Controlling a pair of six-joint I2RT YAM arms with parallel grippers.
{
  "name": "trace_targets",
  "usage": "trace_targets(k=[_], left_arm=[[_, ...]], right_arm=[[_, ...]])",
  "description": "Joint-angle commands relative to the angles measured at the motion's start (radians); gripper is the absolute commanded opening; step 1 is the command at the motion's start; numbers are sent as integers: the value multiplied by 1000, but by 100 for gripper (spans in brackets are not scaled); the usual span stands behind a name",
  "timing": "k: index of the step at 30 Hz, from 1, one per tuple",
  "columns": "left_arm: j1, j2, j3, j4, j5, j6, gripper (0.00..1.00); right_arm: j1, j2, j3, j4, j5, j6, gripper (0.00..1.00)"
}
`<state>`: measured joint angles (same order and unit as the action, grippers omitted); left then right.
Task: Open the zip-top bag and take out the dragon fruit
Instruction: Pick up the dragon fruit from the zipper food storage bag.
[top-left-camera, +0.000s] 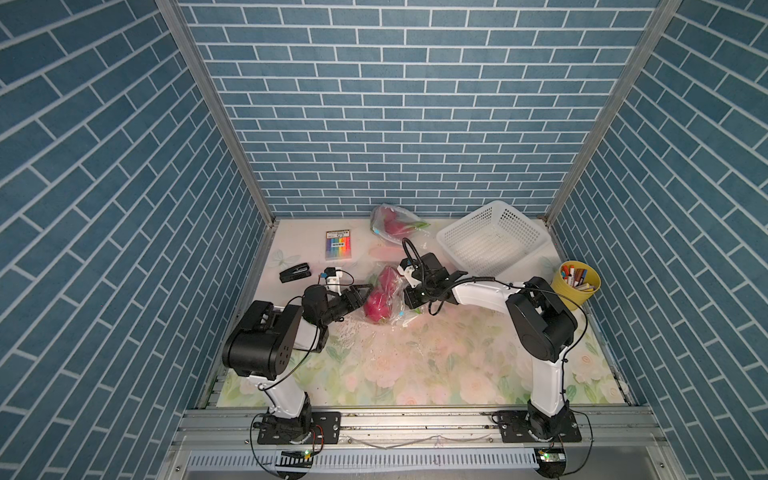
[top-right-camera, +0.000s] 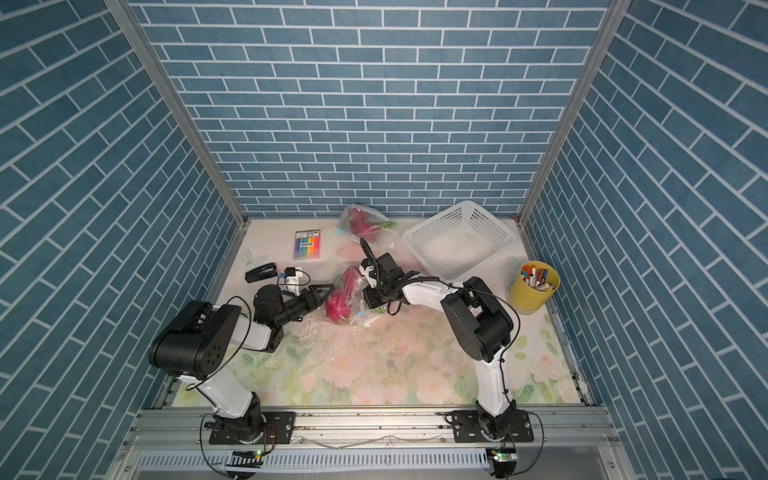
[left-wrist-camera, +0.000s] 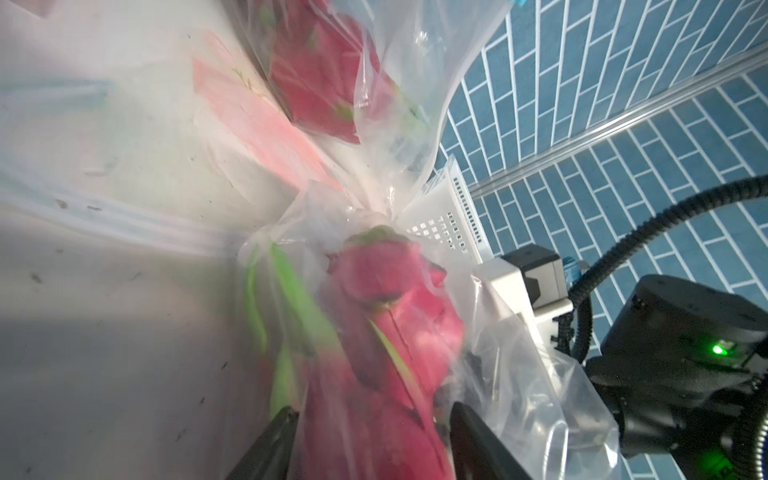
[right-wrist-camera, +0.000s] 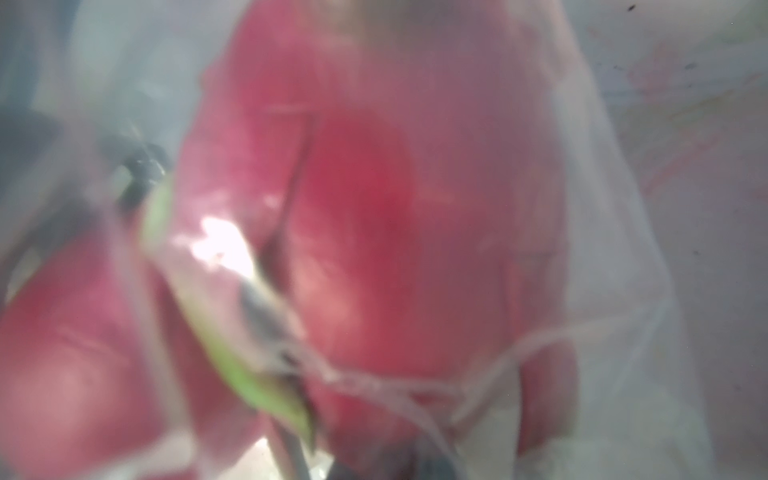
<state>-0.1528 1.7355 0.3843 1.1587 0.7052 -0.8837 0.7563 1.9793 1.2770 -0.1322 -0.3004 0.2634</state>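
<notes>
Closest below, the left arm (top-left-camera: 266, 336) folds low over the tabletop (top-left-camera: 436, 365) with its forearm level. The left gripper (top-left-camera: 366, 294) stands apart around the dragon fruit (top-left-camera: 379, 299), which lies in the clear bag (top-left-camera: 397, 318) mid-tabletop. Closing should be gentle, on the fruit's middle, with the film kept slack. Opposite, the right arm (top-left-camera: 478, 291) bends down onto the bag's other side; whether the right gripper (top-left-camera: 411, 301) pinches film, I cannot tell.
</notes>
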Motion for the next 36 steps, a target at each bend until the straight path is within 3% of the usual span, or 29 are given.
trace_targets(k=[1,3,7,8,18,36], left_arm=[[-10,46,19,49,56,-7,44],[-10,69,31,62,64,-16,33],[-10,75,52,67,56,-20,2],[-10,70,56,58,46,-16,0],[16,-2,56,-93,-54,65,0],[54,-5,64,-123,-70,72,0]], right_arm=[[-4,-43,-4,-9,5,-30,0],[-5,-49,-6,-16,9,-35,0],[-5,-66,-8,-38,15,-42,0],[-5,-72,-8,-49,16,-44,0],[-12,-190,-41,-178,-21,-38,2],[-71,-411,-120,-259,-88,10,4]])
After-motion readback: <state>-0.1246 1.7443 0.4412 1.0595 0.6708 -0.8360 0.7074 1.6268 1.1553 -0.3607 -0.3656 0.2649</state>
